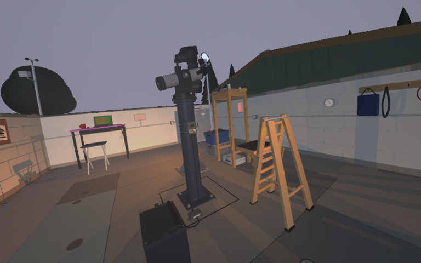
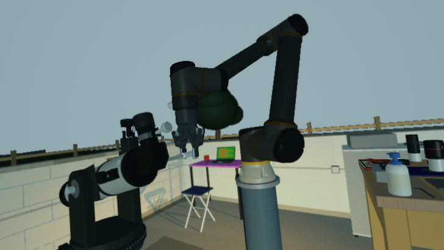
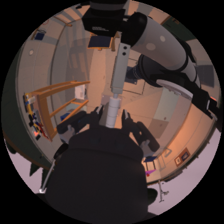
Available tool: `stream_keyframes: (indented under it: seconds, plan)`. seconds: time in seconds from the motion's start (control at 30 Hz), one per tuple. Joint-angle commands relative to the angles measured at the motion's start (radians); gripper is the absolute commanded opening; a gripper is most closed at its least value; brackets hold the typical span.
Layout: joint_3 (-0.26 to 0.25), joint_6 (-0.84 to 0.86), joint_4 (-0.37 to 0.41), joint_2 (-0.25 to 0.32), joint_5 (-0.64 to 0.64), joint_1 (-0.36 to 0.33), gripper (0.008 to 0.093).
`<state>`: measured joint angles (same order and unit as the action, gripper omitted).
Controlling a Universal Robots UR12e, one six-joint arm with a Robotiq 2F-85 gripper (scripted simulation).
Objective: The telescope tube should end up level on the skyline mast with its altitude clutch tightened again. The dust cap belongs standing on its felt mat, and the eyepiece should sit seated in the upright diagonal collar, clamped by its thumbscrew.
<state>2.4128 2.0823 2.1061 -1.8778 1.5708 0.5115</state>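
The telescope tube [image 2: 121,170] is grey with black ends and sits tilted in its black fork mount [image 2: 80,198]. A pale handle bar [image 3: 113,107] sticks out from the tube's rear end. My gripper [image 2: 188,146] hangs over the end of this handle, open, holding nothing. In the wrist camera the handle's round grip lies between the fingers [image 3: 112,115]. The diagonal collar [image 2: 144,124] stands on top of the tube's rear. Two black-and-white cylinders [image 2: 433,155] stand on the wooden bench at the right; I cannot tell which is the eyepiece.
The tube's black rear end [image 2: 149,155] is just left of the gripper. A wooden bench [image 2: 404,198] with a soap bottle [image 2: 397,177] stands right. A stepladder [image 1: 279,170], a tall wooden stand [image 1: 229,124] and a black case [image 1: 164,232] surround the pier [image 1: 191,149].
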Motion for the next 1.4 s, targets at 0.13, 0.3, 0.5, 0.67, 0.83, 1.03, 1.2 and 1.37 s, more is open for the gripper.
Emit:
stream_keyframes:
  seconds: [0.13, 0.3, 0.5, 0.67, 0.83, 1.03, 1.2, 1.37]
  plan:
    - [-0.001, 0.0, 0.0, 0.0, 0.0, 0.0, 0.053]
    - [-0.001, 0.0, 0.0, 0.0, 0.0, 0.0, 0.0445]
    - [-0.001, 0.0, 0.0, 0.0, 0.0, 0.0, 0.0325]
    - [-0.001, 0.0, 0.0, 0.0, 0.0, 0.0, 0.0225]
    - [-0.001, 0.0, 0.0, 0.0, 0.0, 0.0, 0.0125]
    - [-0.001, 0.001, 0.0, 0.0, -0.001, 0.001, 0.008]
    - [-0.001, 0.001, 0.0, 0.0, -0.001, 0.0, 0.008]
    - [-0.001, 0.001, 0.0, 0.0, -0.001, 0.0, 0.008]
